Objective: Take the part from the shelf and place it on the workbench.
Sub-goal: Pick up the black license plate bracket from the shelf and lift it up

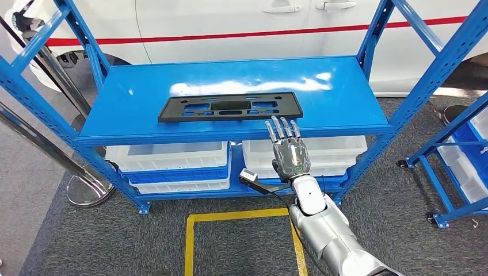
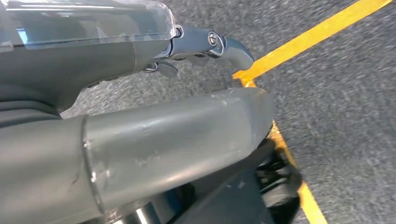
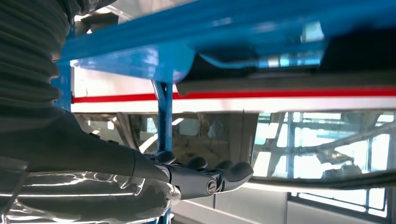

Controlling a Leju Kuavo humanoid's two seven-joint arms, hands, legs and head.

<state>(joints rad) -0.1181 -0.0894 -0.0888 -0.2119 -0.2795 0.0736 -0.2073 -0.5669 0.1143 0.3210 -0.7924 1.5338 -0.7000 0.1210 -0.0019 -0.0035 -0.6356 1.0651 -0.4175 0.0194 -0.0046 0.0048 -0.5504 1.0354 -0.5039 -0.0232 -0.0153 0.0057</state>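
1. From the head view, we see the part (image 1: 230, 107), a flat black frame, lying on the blue shelf (image 1: 345, 98) near its front edge, its long axis running from 9 to 3 o'clock. Our right hand (image 1: 288, 148) is raised just in front of that edge, fingers straight and slightly apart, holding nothing. The part lies at about 11 o'clock from the hand, near but not touching, its right end closest.
2. From the left wrist view, we see our left hand (image 2: 140, 93) hanging over grey floor with a yellow line (image 2: 285, 140); nothing is in it, its fingers look loosely extended.
3. From the right wrist view, the right hand's fingers (image 3: 205, 177) reach out level, empty, beside a shelf post. We judge the right hand nearer; it must go forward and leftward.
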